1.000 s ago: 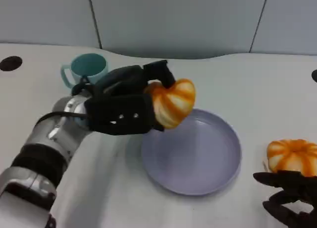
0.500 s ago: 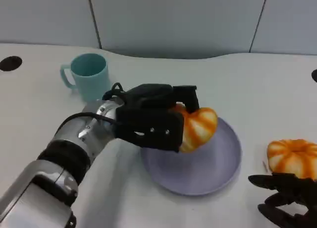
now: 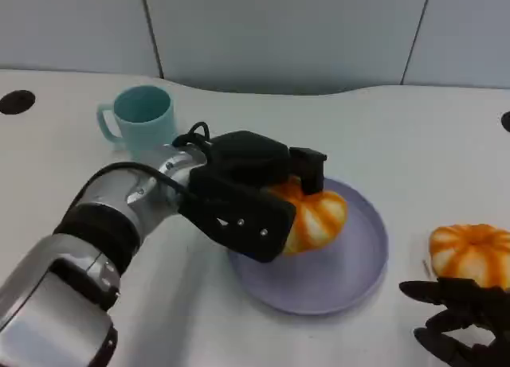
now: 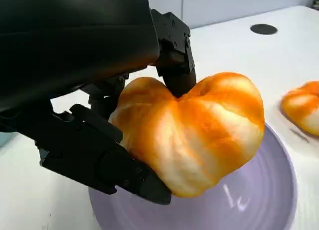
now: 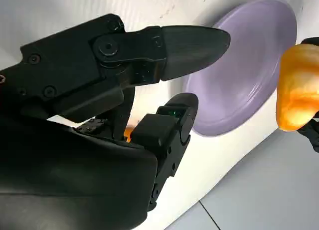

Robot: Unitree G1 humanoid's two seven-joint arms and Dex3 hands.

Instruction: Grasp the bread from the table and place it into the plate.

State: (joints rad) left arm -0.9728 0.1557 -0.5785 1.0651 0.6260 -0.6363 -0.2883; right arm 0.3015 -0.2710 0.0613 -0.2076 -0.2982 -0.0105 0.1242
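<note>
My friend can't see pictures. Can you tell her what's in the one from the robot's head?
The left robot hand holds an orange striped bread low over a purple plate on a white table. A second bread lies to the plate's right, just above the right robot hand, and a teal mug stands behind.

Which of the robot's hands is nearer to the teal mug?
Left. The left hand holds bread over the plate, near the teal mug; the right hand sits far across the table.
</note>
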